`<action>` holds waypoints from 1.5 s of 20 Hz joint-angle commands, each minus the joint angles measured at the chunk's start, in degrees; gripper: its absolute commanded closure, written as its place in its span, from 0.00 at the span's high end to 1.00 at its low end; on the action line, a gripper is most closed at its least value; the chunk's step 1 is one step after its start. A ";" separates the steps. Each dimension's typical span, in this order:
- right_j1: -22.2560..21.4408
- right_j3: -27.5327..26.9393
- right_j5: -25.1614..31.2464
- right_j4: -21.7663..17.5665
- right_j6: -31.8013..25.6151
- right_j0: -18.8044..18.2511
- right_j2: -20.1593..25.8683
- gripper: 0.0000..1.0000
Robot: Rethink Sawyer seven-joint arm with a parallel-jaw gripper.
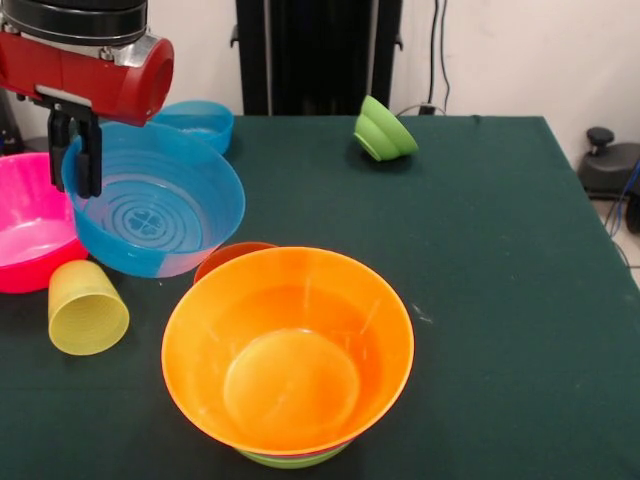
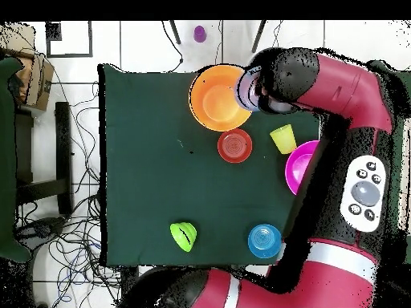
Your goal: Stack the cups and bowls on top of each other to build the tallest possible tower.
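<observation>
Gripping the blue bowl [image 1: 160, 212] rim, fingers [image 1: 92, 165] hold it tilted beside the tower [image 1: 290, 355]

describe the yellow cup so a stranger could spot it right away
Front view: start at the big orange bowl nearest the camera and look left. The yellow cup lies tipped on the green table, below the pink bowl. It alone is ribbed, tapered and taller than wide.
</observation>
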 commanded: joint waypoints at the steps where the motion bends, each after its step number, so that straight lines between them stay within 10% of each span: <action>1: 3.77 -2.34 4.43 -0.95 9.80 3.87 1.27 0.00; 17: 7.56 -7.49 6.37 0.80 12.78 7.40 -2.16 0.00; 30: 5.87 -0.35 -2.16 1.53 13.24 6.28 -1.49 0.00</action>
